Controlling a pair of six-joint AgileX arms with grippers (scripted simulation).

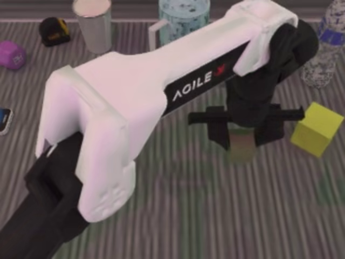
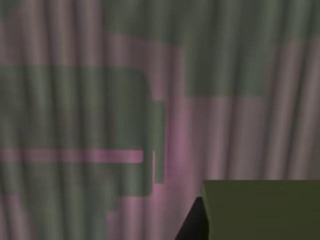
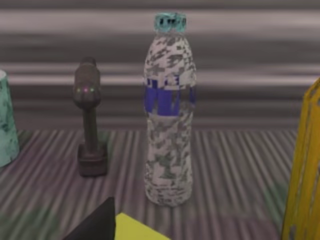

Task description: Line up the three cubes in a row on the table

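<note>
My left arm reaches across the table (image 1: pixel 178 216) from the lower left. Its gripper (image 1: pixel 241 141) is right of centre, shut on the small olive-green cube (image 1: pixel 241 150). In the left wrist view that cube (image 2: pixel 262 210) sits against a black finger (image 2: pixel 192 222), with striped table beyond; I cannot tell whether it touches the table. The bright yellow cube (image 1: pixel 317 128) stands free on the table just to the right of it. My right arm is outside the top view; its wrist view shows one black finger (image 3: pixel 95 222) beside the yellow cube's corner (image 3: pixel 137 230).
Along the back stand a grey cup (image 1: pixel 92 24), a speckled teal mug (image 1: pixel 183 16) and a plastic bottle (image 1: pixel 326 51). A tape measure (image 1: pixel 54 31) and a purple rounded object (image 1: pixel 12 54) lie at the far left. A dark tool (image 3: pixel 90 125) and a yellow upright object (image 3: pixel 305 165) show in the right wrist view.
</note>
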